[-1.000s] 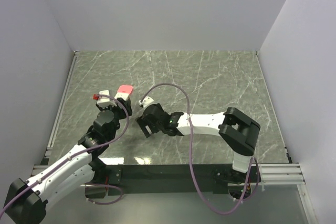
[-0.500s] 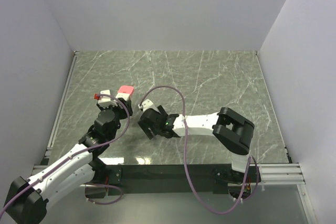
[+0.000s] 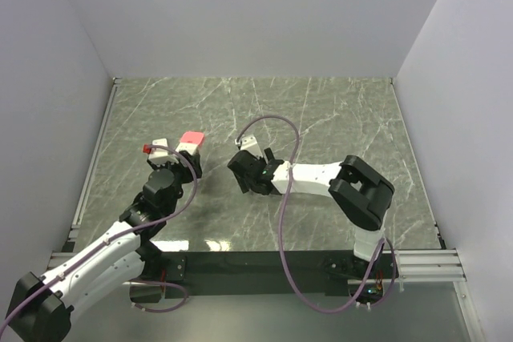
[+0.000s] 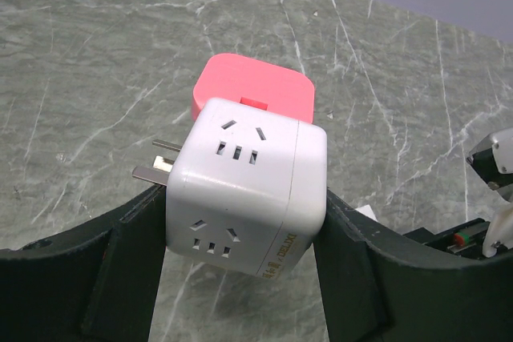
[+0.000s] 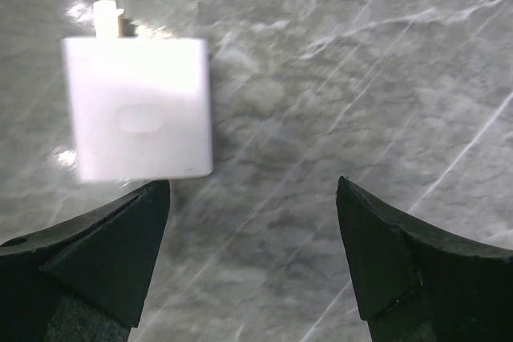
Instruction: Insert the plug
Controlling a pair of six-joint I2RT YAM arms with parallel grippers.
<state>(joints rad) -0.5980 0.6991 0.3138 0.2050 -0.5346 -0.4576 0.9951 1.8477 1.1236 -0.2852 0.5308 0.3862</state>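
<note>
Plug (image 5: 138,108) lies flat ahead of right gripper (image 5: 252,190), offset toward one finger, prong end pointing away. Right gripper wide open, empty; left gripper (image 4: 240,226) clamps socket cube (image 4: 244,174).

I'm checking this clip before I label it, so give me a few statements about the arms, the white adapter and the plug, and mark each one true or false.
1. The left fingers are clamped on the white cube adapter. True.
2. The right fingers are holding the white plug. False: they stand open, and the plug lies on the table ahead of them, not between them.
3. Metal prongs stick out of one side of the adapter. True.
4. The piece behind the adapter is blue. False: it is pink.
</note>
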